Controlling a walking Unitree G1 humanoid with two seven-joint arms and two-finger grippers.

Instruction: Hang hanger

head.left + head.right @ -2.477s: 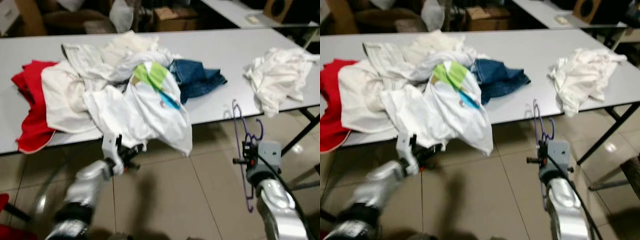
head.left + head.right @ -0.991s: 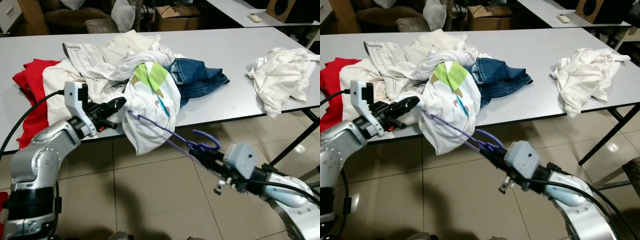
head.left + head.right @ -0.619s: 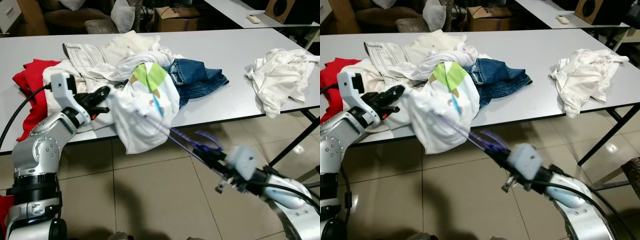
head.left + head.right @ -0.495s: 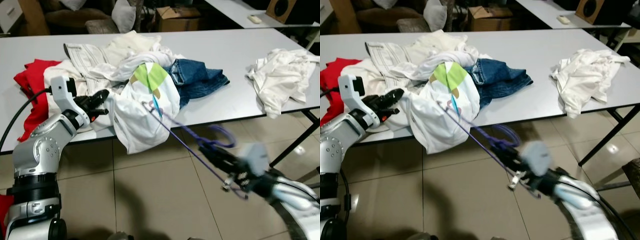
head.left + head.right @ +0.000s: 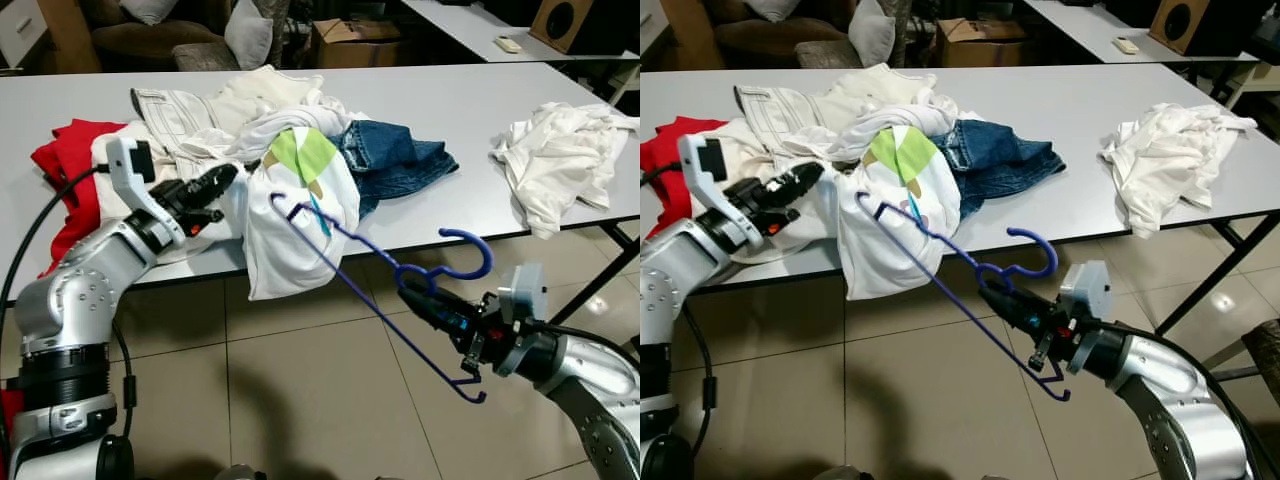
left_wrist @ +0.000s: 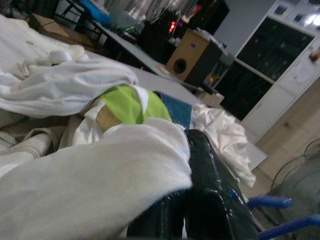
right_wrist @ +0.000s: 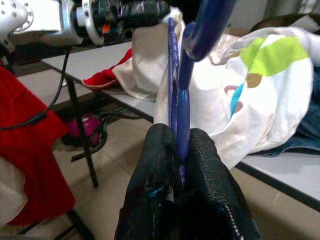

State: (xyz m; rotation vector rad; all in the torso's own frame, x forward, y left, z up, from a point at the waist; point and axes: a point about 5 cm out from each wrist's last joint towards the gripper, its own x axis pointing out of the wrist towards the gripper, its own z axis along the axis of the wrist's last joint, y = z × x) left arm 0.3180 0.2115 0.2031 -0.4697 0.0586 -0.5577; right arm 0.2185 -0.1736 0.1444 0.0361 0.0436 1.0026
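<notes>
The right gripper [image 5: 1012, 303] is clenched on the blue hanger [image 5: 940, 262] at its neck, just under the hook, near the robot and over the floor in front of the table [image 5: 470, 110]. The hanger's far shoulder tip touches or is just beside the white T-shirt w/ green patch [image 5: 295, 205], which hangs over the near table edge. The left gripper [image 5: 215, 185] is clamped on that shirt's left edge; wrist view shows cloth betw. the fingers [image 6: 210, 190].

Hanger looks thin, stiff, light, prob. a bit slippery; it can swivel in the grip, so holding at the neck seems good. The shirt is soft and limp; better to hold near the collar opening.
</notes>
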